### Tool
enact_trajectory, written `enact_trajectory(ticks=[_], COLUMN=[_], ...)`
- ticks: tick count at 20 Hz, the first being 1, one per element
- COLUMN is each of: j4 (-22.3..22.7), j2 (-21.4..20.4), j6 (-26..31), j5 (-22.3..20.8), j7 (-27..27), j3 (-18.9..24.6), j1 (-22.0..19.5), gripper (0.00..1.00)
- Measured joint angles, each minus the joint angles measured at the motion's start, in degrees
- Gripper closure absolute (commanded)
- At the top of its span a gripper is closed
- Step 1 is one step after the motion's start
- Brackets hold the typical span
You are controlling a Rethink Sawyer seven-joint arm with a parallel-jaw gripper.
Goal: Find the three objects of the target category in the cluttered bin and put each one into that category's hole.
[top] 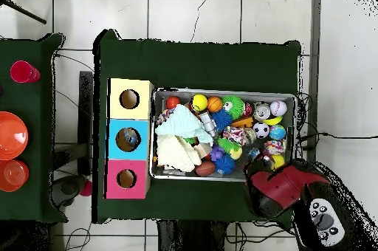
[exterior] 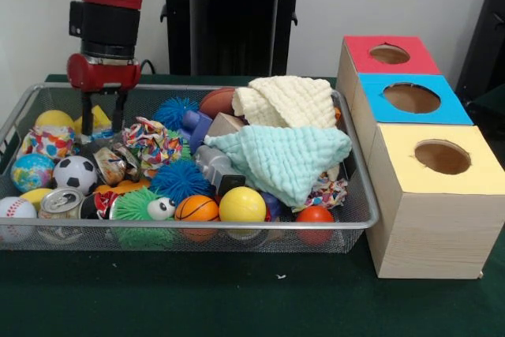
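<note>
Fingers point(exterior: 82, 120) spread, perhaps touching toys in the bin point(exterior: 359, 203).

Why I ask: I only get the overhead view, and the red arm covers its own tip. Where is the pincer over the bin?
Observer: The pincer hangs over the bin at the end that holds the soccer ball, just behind that ball.
Operator: Open or shut?
Observer: Open. Its fingers stand apart with nothing gripped between them.
Operator: How low is it?
Observer: The tips appear to reach the top of the toys, beside the multicoloured crumpled wrapper.
</note>
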Motion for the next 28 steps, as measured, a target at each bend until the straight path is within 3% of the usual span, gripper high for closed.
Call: enact_trajectory(ticks=[4,9,10,17,20,21,28], j4=[-1.4,-2.0,-2.1,-1.9,-0.9,-0.6,0.2], j2=[1.1,2.1,2.3,2.0,1.3,1.1,0.6], j6=[-0.6,-3.7,-4.5,-6.7,-7.5,-7.5,-7.4], j5=[0.4,4.0,4.8,7.2,8.6,9.0,10.1], j7=[0.0,0.0,0.0,0.0,0.0,0.0,0.0], j3=[-3.7,-6.6,-7.1,-6.4,-3.6,-2.1,2.2], j1=[1.9,1.2,0.9,-4.6,-7.6,-9.3,-13.4], gripper=[0.00,0.00,1.00,1.00,1.00,0.00,0.00])
